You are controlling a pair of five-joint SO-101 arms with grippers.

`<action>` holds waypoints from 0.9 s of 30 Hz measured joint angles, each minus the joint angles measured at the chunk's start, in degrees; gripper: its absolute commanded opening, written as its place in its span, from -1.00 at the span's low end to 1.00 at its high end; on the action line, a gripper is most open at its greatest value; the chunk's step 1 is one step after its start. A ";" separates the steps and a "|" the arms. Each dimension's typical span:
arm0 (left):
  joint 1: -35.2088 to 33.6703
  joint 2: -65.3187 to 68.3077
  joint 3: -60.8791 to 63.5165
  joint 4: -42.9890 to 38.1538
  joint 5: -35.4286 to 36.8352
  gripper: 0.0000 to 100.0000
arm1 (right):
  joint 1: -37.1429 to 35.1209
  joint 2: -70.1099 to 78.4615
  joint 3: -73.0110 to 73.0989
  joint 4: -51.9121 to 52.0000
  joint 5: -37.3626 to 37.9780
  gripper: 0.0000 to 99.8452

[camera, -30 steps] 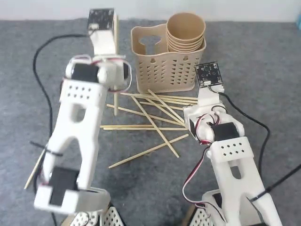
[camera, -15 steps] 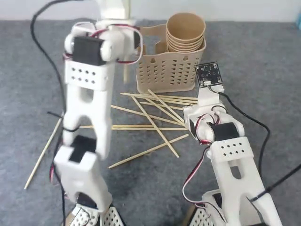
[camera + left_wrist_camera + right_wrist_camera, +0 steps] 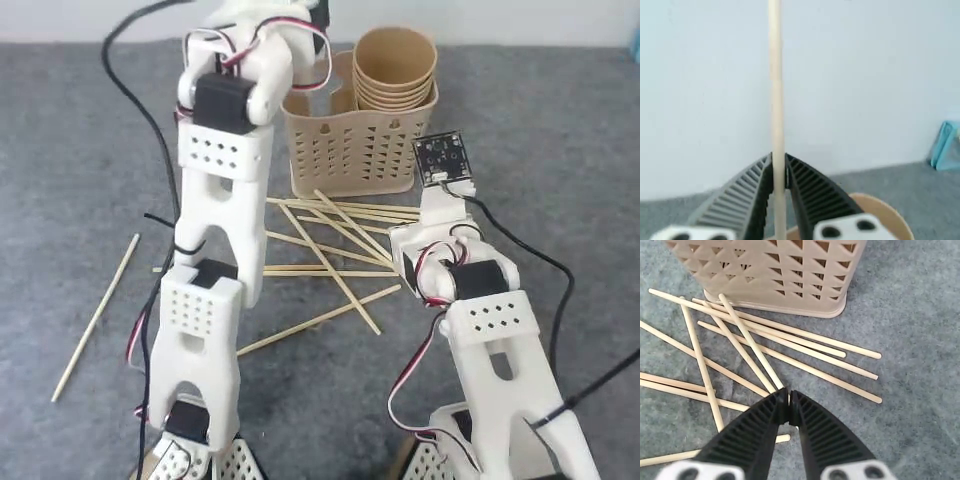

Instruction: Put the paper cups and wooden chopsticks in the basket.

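Note:
In the left wrist view my left gripper is shut on a wooden chopstick that stands upright between its fingers, with a tan cup rim just below. The high view shows the left arm raised tall beside the beige basket, which holds a stack of paper cups. Several chopsticks lie crossed on the grey mat in front of the basket. My right gripper is shut and holds nothing, low over those chopsticks, close to the basket.
One chopstick lies apart at the left of the mat. The right arm stands at the front right with its cable trailing right. A light blue object sits far back by the wall.
The left arm has risen and swung right toward the basket, carrying its chopstick upward. The lone chopstick at the left is now uncovered. The right arm has not moved.

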 measured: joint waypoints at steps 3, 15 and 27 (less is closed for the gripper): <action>0.00 2.20 0.00 -5.27 0.00 -0.98 | 0.00 0.00 0.00 0.00 0.35 -0.98; 0.09 11.96 0.00 -13.45 0.00 -0.98 | 0.00 0.00 0.00 0.00 0.62 -0.98; -1.76 12.40 -0.09 -1.32 -15.12 -0.52 | 0.00 0.00 0.00 0.00 0.62 -0.98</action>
